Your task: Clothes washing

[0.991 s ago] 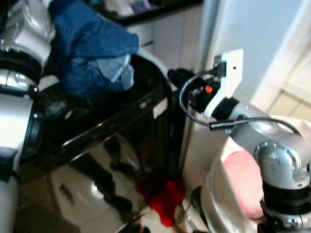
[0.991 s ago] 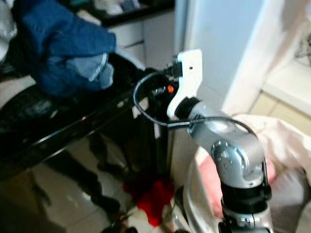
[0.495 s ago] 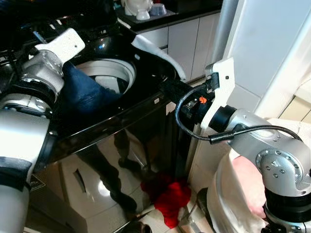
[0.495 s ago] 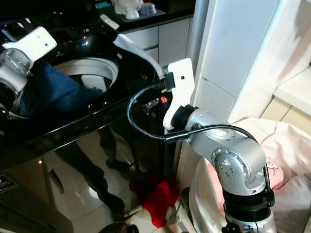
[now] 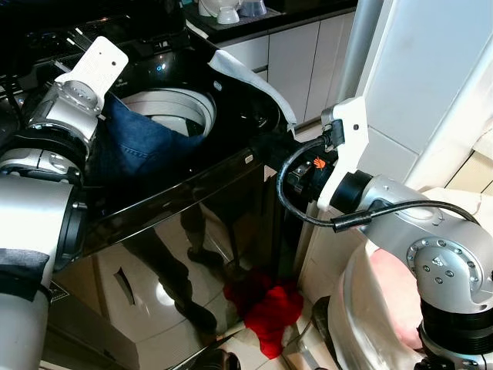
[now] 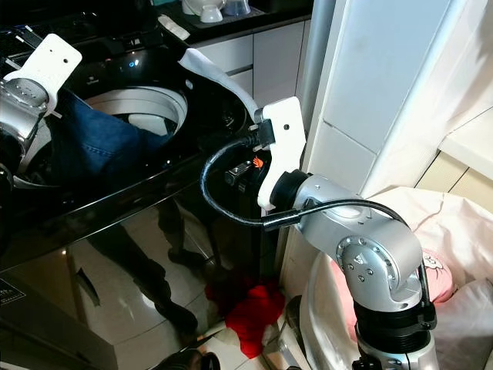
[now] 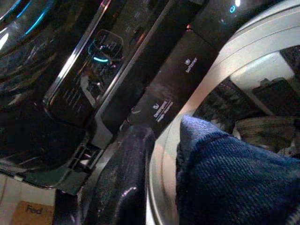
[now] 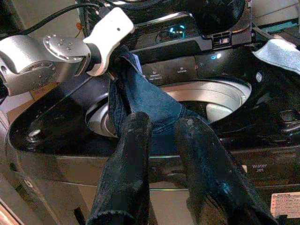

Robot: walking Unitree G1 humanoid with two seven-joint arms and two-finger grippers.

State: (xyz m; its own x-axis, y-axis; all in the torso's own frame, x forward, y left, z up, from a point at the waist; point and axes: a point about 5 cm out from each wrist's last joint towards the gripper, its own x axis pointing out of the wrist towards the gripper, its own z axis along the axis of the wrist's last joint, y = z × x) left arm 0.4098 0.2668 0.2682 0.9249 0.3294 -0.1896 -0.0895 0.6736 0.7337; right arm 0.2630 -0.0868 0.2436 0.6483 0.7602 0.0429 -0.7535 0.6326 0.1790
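One garment in play: blue jeans (image 5: 142,146), draped over the front rim of the washing machine (image 5: 177,223), part hanging into the steel drum (image 5: 181,116). Far left, left gripper (image 7: 154,154) at the drum's edge, a fold of denim draped over one finger, as the right wrist view shows from across the tub. Heavy cloth by the look of it, soft and floppy, no stiffness to push with, likely to snag on the rim and slide back out under its own weight. Best taken at a thick bunch, waistband or a gathered fold, then lifted clear of the rim before letting it drop inside. Not fragile, not slippery.

Moving right: glossy black front panel, reflections all over it, control strip lit at the back of the tub. White cloth (image 5: 250,77) lying over the machine's right rear corner, close to the drum opening, could get dragged in. Behind, white cups (image 5: 227,11) on a dark counter.

Then right gripper (image 8: 161,140), held near the machine's right front corner, fingers slightly parted with nothing between them, aimed across at the jeans. Cable looping off its wrist, near the machine's edge, a snag risk. Below, red garment (image 5: 266,308) on the tiled floor beside the machine. Far right, laundry basket (image 6: 320,308) with pink clothing (image 6: 435,277) waiting by the robot's right side.
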